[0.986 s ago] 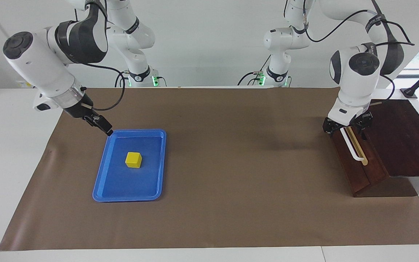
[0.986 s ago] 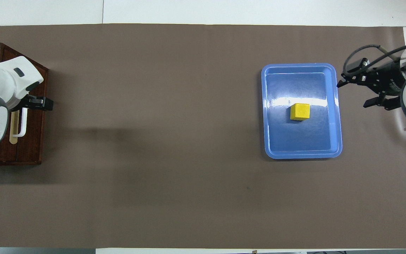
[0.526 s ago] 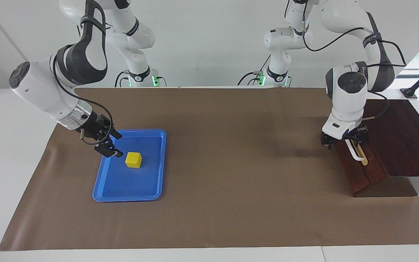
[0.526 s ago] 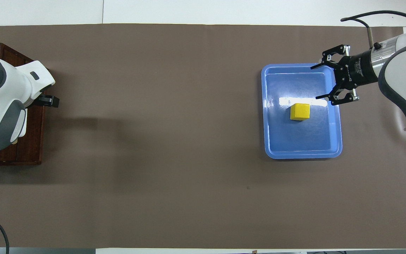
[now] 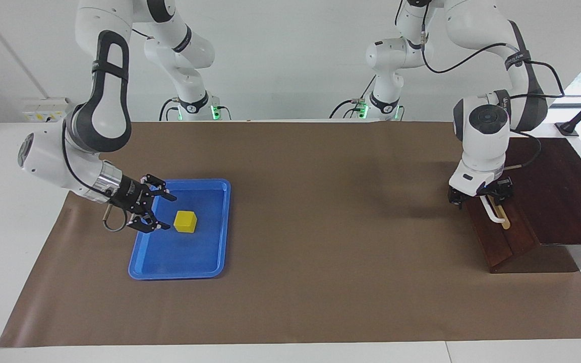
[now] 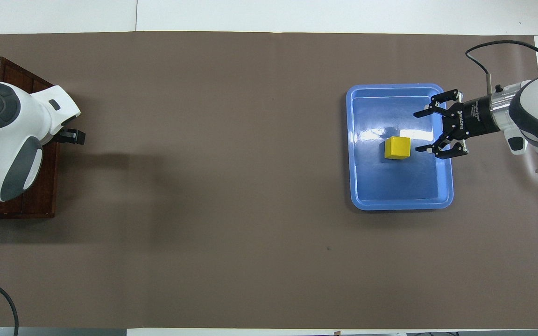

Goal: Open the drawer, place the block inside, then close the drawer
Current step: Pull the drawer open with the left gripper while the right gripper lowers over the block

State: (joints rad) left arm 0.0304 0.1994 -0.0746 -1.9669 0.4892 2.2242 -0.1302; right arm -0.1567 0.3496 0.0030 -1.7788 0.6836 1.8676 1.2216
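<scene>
Just ahead of the wide-spread right claw [image 5: 167,212] the block [image 5: 185,221] is found, off-centre; left claw [image 5: 478,193] spread fully.

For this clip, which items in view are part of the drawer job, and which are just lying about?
Part of the job:
- block, lying in the tray
- drawer, shut
- right gripper, open beside the block
- left gripper, at the drawer's handle

Just lying about:
- blue tray
- brown table cover

One block [image 5: 185,221], one drawer [image 5: 492,233], one tray [image 5: 179,262]
</scene>
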